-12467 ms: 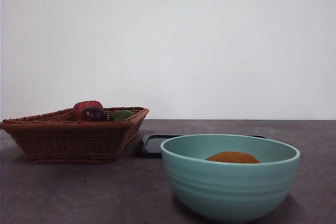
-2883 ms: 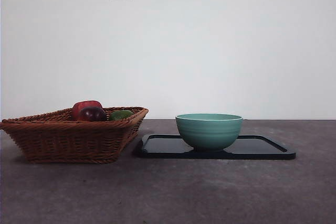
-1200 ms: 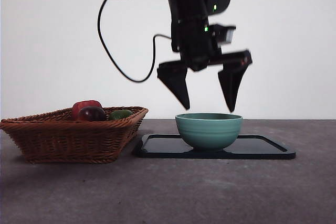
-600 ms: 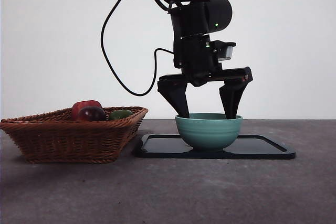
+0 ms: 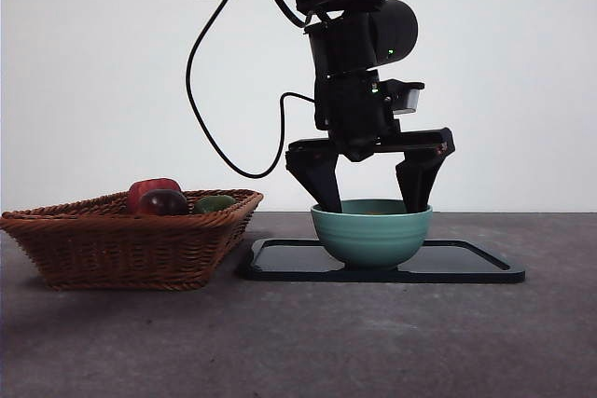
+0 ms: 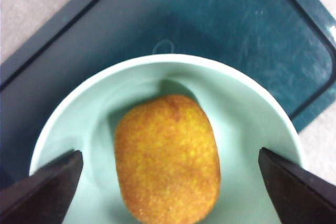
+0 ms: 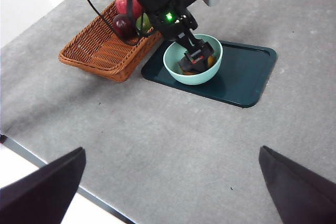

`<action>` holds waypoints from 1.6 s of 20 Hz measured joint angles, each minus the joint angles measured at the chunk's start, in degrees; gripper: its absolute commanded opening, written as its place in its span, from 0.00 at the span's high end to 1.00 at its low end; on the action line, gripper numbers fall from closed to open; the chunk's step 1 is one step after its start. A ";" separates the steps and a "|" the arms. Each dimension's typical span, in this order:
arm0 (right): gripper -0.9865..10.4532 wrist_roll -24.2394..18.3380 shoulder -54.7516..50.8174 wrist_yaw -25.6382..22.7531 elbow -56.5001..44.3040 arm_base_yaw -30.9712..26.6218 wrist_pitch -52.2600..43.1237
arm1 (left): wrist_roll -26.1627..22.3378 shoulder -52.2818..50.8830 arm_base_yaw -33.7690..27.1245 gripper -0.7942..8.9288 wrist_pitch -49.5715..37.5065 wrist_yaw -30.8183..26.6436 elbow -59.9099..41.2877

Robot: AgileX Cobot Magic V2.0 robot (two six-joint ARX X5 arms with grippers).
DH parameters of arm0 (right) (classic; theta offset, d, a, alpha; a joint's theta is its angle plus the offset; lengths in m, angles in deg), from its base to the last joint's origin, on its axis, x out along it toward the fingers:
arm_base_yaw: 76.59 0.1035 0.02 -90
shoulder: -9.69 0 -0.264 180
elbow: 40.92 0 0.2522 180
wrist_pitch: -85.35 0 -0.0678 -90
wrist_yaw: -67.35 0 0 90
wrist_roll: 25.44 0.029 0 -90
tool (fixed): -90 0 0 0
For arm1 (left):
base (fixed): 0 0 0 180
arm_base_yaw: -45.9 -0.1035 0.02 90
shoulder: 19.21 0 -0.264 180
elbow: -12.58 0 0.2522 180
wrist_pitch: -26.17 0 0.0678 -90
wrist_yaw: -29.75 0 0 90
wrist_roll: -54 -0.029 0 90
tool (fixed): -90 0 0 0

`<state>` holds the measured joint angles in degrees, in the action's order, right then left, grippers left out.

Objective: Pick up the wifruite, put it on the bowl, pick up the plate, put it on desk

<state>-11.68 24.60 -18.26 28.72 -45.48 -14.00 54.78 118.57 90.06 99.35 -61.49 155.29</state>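
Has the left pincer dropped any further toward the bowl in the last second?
Yes. The left pincer has come down: its open jaws, earlier above the bowl, now dip inside its rim, either side of the wifruite.

Teal bowl (image 7: 193,69) on dark tray (image 7: 239,80); left gripper (image 7: 195,59) inside bowl; wicker basket (image 7: 102,51) beside tray; grey tabletop (image 7: 173,135).

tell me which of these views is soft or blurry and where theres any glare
Left wrist view: soft at close range, the wifruite fuzzy inside the bowl, faint sheen on the dark tray. Front view: sharp, the left gripper dark against the bright wall. Right wrist view: clear, evenly lit, the right gripper jaws blurred at the bottom edge.
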 measured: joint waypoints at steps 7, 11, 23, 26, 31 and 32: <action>0.42 0.00 0.02 -0.07 0.00 0.00 0.02 | 0.02 1.40 0.13 0.61 -0.39 0.04 -0.02; 0.42 0.00 0.00 -0.07 0.00 0.00 0.02 | 0.00 1.40 0.15 0.61 -0.72 0.04 -0.02; 0.42 0.00 0.00 -0.13 0.00 0.00 0.02 | 1.05 1.44 0.15 0.61 18.45 0.07 20.44; 0.42 0.00 0.00 -0.17 0.00 0.00 0.02 | 1.92 0.68 0.15 0.61 21.70 0.09 20.72; 0.42 0.02 0.00 -0.33 0.00 0.00 0.04 | 3.39 -8.22 0.15 0.61 21.90 0.09 19.80; 0.42 0.00 0.00 -0.37 0.00 0.00 0.07 | 3.41 -11.54 0.15 0.61 21.90 0.09 18.56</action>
<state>-11.68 24.60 -18.64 28.72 -45.48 -13.93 58.19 107.03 90.21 121.25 -61.40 173.84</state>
